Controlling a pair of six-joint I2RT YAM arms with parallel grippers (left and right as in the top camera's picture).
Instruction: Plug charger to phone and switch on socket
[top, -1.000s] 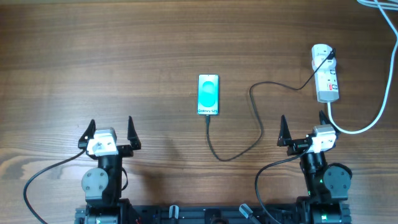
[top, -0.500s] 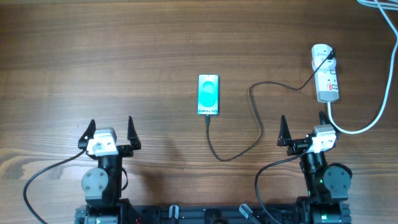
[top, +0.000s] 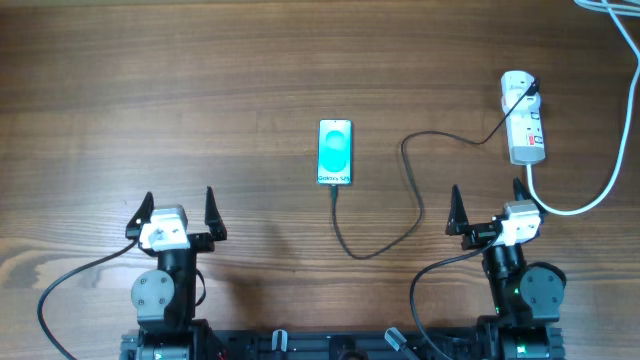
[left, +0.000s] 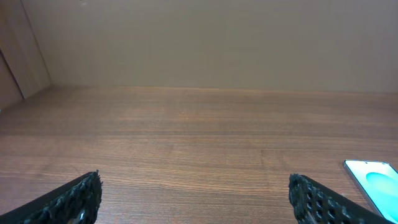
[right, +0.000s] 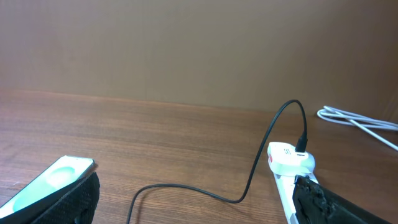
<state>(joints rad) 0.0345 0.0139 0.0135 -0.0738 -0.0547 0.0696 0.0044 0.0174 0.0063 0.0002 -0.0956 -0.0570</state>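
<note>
Overhead, your left end effector (top: 178, 195) and right end effector (top: 486, 192) sit spread, empty; thin black charger cable (top: 415, 190) runs from white elongated power strip (top: 523, 130) to cyan-screened rectangular phone (top: 335, 152).

A wooden table (top: 250, 80) carries a thick white cable (right: 341, 115)

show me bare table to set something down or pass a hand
Bare: the table left of the phone, beyond the left gripper. Crowded: right of the phone, where the charger loops toward the socket and white cable, ahead of the right gripper.
</note>
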